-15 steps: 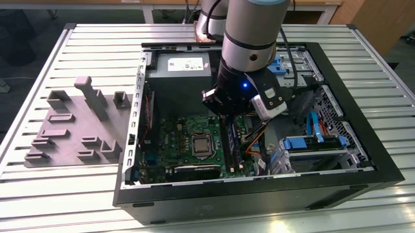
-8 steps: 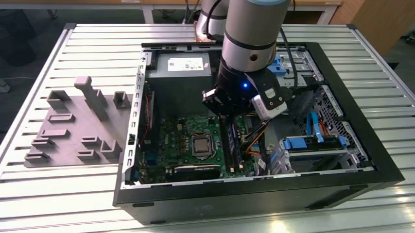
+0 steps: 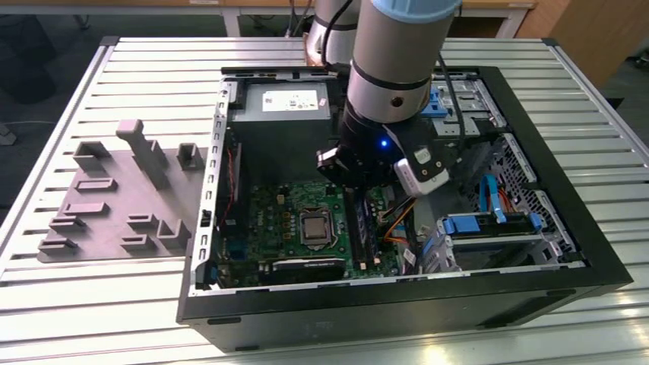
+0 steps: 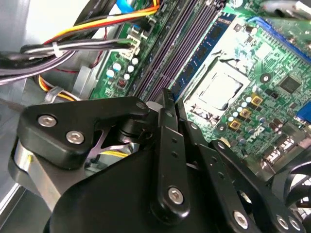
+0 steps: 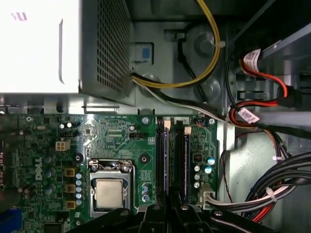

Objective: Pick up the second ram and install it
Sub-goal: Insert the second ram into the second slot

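Observation:
My gripper point(image 3: 354, 187) hangs low inside the open computer case point(image 3: 406, 293), just above the black memory slots point(image 3: 358, 226) of the green motherboard point(image 3: 273, 220). In both wrist views its black fingers point(image 4: 171, 145) stand close together. A thin dark edge between them point(image 4: 165, 96) looks like the second ram seen end-on, in line with the slots point(image 4: 181, 42). In the first wrist view the gripper point(image 5: 169, 207) sits over the near end of the slots point(image 5: 162, 155), apart from them.
The processor socket point(image 5: 111, 191) lies beside the slots. Bundled cables point(image 5: 272, 189) and a blue-clipped drive cage point(image 3: 487, 224) crowd the other side. The power supply point(image 3: 279, 106) fills the case's far end. A grey fixture plate with blocks point(image 3: 112, 194) lies on the table at the exterior view's left.

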Action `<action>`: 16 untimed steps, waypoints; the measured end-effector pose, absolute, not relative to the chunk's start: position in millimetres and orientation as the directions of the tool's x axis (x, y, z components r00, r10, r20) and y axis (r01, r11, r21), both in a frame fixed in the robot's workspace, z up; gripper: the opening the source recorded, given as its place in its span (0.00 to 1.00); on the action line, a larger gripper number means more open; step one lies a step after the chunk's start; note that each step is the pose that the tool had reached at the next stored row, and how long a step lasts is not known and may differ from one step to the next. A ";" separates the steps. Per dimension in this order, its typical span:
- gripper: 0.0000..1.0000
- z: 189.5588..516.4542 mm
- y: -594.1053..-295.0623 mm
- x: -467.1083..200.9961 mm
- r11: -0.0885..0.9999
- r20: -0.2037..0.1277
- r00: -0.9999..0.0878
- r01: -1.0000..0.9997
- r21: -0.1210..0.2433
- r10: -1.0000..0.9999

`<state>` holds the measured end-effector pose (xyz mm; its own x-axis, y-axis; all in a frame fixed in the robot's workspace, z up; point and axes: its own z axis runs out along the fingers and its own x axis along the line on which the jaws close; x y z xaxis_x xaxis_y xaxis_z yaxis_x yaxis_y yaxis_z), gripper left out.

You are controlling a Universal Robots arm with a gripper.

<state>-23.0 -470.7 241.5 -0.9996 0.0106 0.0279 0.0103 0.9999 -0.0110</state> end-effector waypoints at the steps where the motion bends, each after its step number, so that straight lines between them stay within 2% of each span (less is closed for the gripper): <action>1: 0.14 240.2 -471.8 -23.0 1.000 0.028 -1.000 0.010 -0.011 0.011; 16: 0.14 231.5 -476.1 -23.0 1.000 0.028 -0.999 0.015 -0.011 0.016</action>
<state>-23.0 -476.1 231.5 -0.9995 0.0155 0.0279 0.0152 0.9998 -0.0110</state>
